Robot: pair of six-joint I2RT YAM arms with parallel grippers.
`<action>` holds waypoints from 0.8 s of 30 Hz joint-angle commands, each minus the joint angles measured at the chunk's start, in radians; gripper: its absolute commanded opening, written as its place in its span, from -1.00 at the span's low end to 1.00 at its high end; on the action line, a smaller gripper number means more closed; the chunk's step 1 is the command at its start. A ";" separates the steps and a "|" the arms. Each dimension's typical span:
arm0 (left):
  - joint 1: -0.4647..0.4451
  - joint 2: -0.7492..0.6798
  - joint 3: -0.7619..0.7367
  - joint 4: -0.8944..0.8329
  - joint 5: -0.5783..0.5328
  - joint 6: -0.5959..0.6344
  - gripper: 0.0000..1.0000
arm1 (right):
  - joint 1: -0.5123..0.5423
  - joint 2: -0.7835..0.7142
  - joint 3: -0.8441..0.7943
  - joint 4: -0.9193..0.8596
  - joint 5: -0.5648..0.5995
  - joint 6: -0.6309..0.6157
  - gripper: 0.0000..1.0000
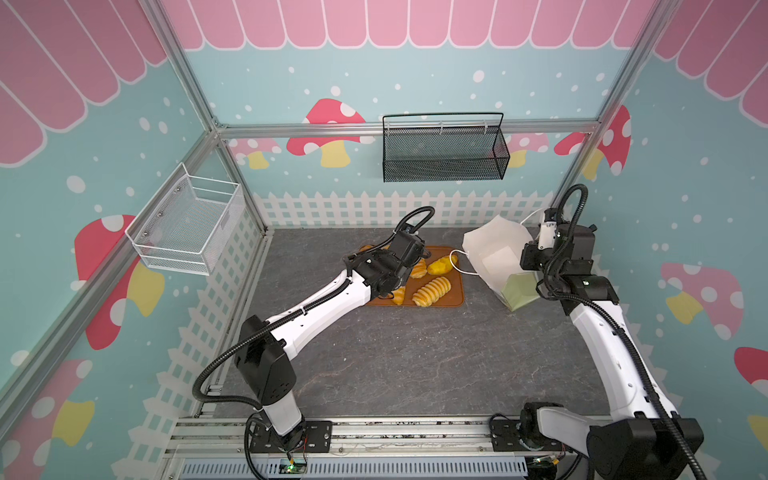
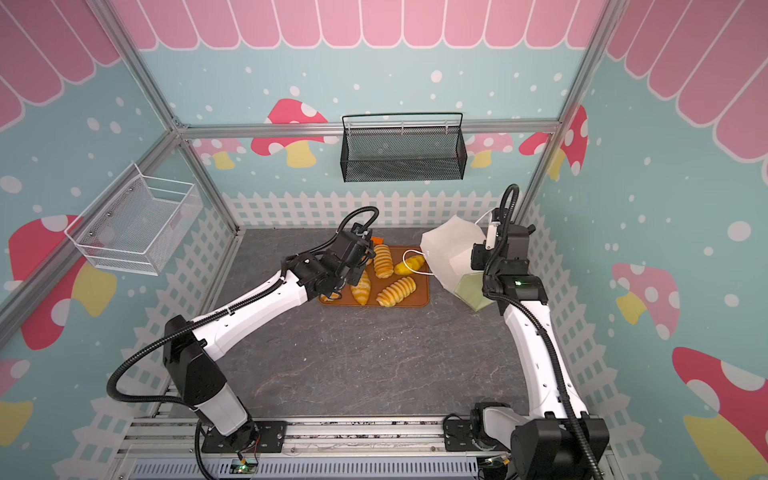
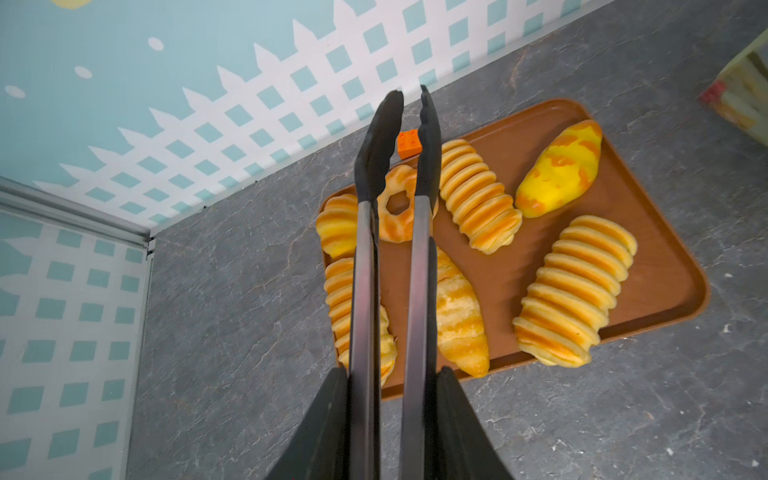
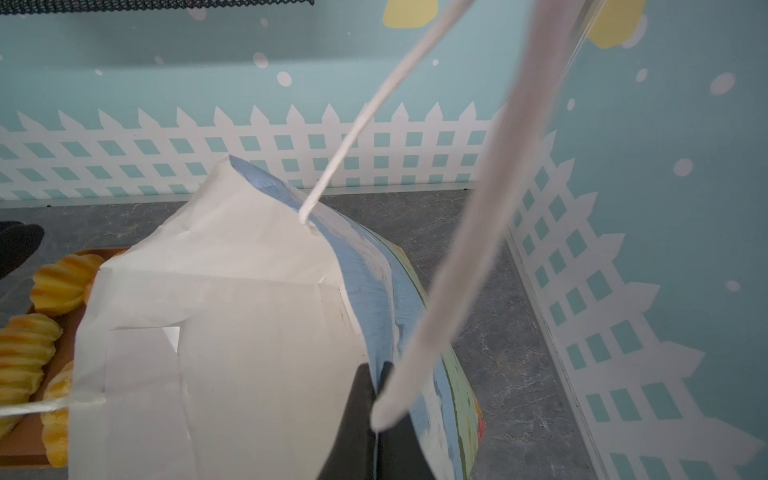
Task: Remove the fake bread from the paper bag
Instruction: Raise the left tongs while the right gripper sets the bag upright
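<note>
Left gripper (image 3: 392,415), bottom centre, clamped on tongs (image 3: 376,166); their tips almost together, empty, above the doughnut (image 3: 401,224); seven pieces of bread (image 3: 577,286) lie on the tray (image 3: 669,245), centre right; right gripper (image 4: 376,399) pinches the paper bag (image 4: 232,311) rim; best raise the tongs straight, touching nothing.

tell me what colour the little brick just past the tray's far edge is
The small brick is bright orange, clearest in the left wrist view.

Grey tabletop (image 1: 395,365) bears a brown tray (image 1: 456,287), a tilted paper bag (image 1: 494,253) (white-lined) and an orange brick (image 3: 409,143).
</note>
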 commanded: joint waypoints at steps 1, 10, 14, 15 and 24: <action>0.024 -0.074 -0.040 0.062 -0.028 -0.029 -0.37 | -0.011 0.052 0.048 -0.014 -0.061 0.119 -1.00; 0.087 -0.151 -0.142 0.087 -0.031 -0.024 -0.38 | -0.084 0.234 0.133 0.010 -0.211 0.273 -1.00; 0.129 -0.189 -0.183 0.101 -0.022 -0.023 -0.39 | -0.116 0.323 0.181 0.013 -0.281 0.313 -1.00; 0.140 -0.198 -0.192 0.104 -0.022 -0.021 -0.39 | -0.123 0.343 0.189 0.013 -0.291 0.318 -1.00; 0.239 -0.265 -0.273 0.120 -0.007 -0.008 -0.40 | -0.135 0.420 0.235 0.016 -0.288 0.311 -0.98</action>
